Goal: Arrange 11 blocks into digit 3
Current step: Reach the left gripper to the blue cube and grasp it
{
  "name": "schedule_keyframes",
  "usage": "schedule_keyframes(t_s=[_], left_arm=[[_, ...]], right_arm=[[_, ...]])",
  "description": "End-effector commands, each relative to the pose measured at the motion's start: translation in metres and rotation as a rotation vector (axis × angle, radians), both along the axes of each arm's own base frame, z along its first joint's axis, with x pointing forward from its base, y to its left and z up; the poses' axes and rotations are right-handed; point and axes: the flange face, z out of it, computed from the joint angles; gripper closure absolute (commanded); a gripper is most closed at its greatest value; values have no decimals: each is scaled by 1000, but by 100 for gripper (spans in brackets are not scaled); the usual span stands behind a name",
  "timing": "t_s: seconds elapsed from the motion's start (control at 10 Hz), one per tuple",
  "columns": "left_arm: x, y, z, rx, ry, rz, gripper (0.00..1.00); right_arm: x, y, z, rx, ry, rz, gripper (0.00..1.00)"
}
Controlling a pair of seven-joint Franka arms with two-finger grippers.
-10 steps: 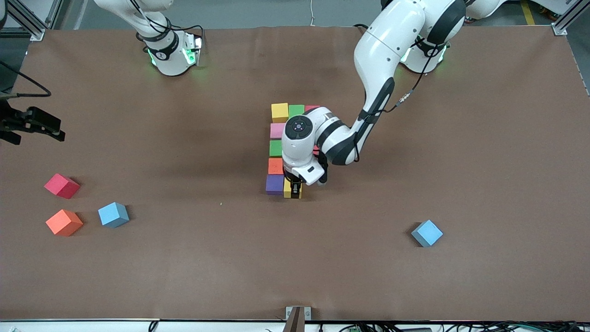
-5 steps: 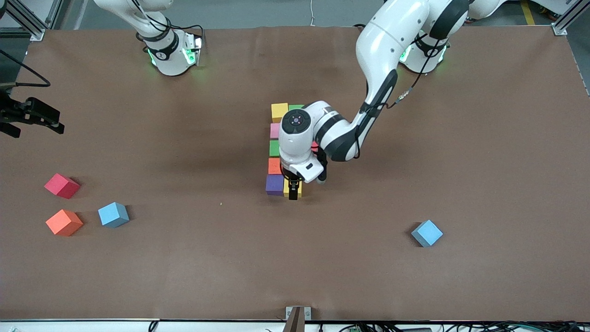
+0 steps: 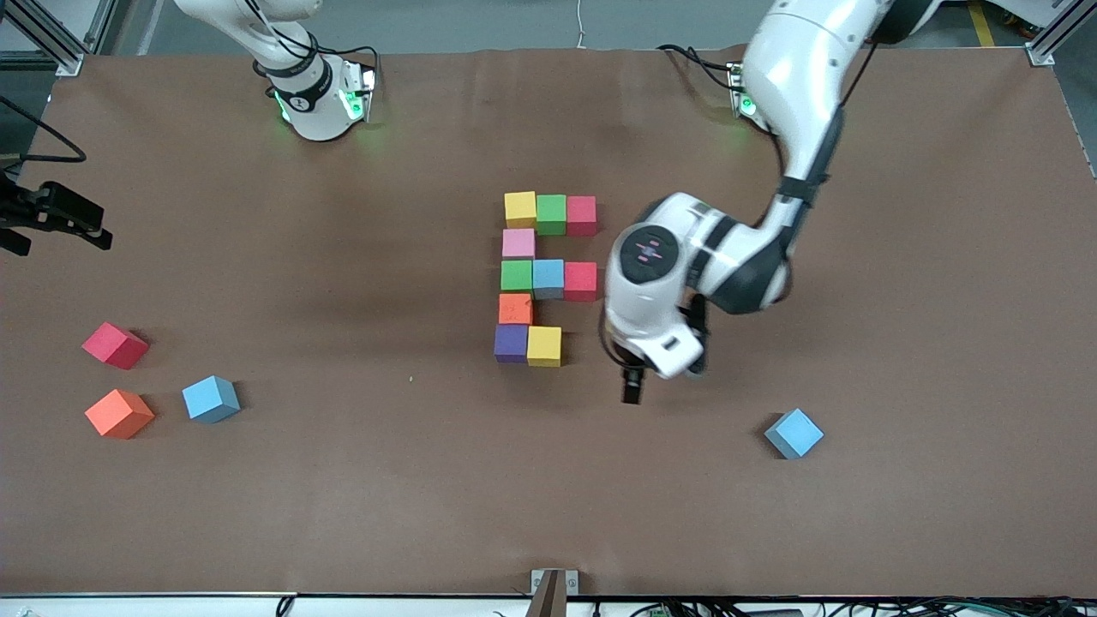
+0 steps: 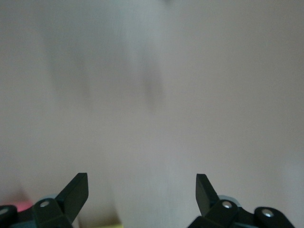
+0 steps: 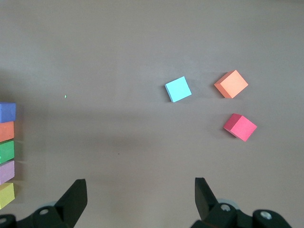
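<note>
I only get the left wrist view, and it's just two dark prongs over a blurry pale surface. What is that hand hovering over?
Observer: The left gripper hangs open over bare table, beside a yellow cube.
Operator: Is that cube part of something?
Observer: Yes, a many-coloured figure of ten cubes. Its row nearest the front camera holds only a purple cube and that yellow one, so one spot is unfilled.
Operator: Is there a spare cube nearby?
Observer: A loose blue cube lies nearer the front camera than the figure, toward the left arm's end.
</note>
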Motion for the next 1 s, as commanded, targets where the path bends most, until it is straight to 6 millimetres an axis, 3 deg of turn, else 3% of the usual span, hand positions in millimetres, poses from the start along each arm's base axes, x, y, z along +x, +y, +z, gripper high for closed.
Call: schedule_keyframes(t_s=[0.0, 0.3, 0.6, 0.7, 0.9], left_arm=[[14, 60, 15, 22, 20, -134, 0], [46, 146, 2, 60, 66, -343, 0], [66, 222, -38, 59, 142, -598, 0], [70, 242, -43, 35, 143, -638, 0], [78, 252, -55, 41, 103, -677, 0]], right_arm=[[-9, 2, 12, 4, -9, -13, 0], [-10, -5, 13, 2, -7, -20, 0], [-10, -5, 12, 1, -4, -21, 0], [-10, -4, 13, 0, -10, -19, 0], [-9, 1, 13, -1, -11, -10, 0]])
